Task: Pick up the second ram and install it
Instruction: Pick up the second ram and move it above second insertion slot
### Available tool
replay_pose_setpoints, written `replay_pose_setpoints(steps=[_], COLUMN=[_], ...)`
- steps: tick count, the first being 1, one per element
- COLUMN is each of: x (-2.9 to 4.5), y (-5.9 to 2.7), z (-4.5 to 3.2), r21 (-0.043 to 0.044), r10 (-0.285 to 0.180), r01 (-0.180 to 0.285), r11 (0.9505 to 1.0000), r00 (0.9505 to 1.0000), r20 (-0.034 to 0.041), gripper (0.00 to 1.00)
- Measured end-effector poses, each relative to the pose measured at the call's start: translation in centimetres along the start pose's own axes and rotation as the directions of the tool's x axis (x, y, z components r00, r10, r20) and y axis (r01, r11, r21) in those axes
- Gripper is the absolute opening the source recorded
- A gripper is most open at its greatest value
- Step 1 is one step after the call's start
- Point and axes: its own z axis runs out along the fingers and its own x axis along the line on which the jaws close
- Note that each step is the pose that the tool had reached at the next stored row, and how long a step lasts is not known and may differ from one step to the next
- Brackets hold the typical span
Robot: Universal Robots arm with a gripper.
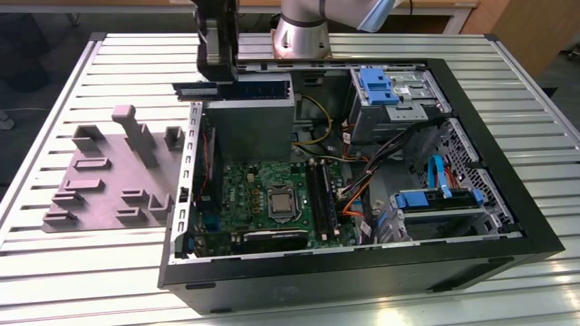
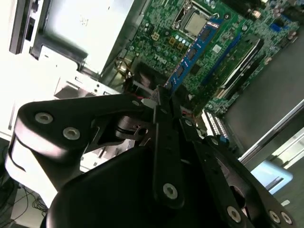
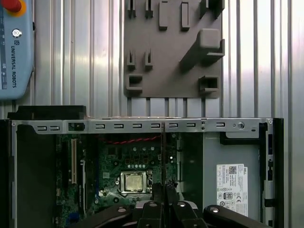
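My gripper (image 1: pixel 220 79) is shut on the second ram (image 1: pixel 244 89), a thin blue circuit-board stick. I hold it level above the back left corner of the open computer case, over the silver power supply box (image 1: pixel 249 121). In the second wrist view the ram (image 2: pixel 192 52) sticks out from between my black fingers (image 2: pixel 167 124) towards the green motherboard (image 2: pixel 166 33). In the first wrist view the ram (image 3: pixel 163 152) appears edge-on as a thin dark line above my gripper (image 3: pixel 164 191). The black socket rails (image 1: pixel 322 197) lie on the motherboard (image 1: pixel 263 200), lower in the case.
A grey moulded tray (image 1: pixel 113 173) with upright pegs lies on the slatted table at the exterior view's left of the case. Drive bays with blue clips (image 1: pixel 381 85) and bundles of cables (image 1: pixel 363 183) fill the right half of the case. The case's black rim (image 1: pixel 363 272) surrounds it all.
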Motion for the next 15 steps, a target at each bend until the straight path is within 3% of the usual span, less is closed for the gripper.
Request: replay_pose_setpoints(steps=[15], x=[-0.08], y=[-4.06], z=[-0.03], r21=[0.0], r10=[0.0], r01=[0.0], r11=[1.0], r00=[1.0], r20=[0.0], gripper=[0.14])
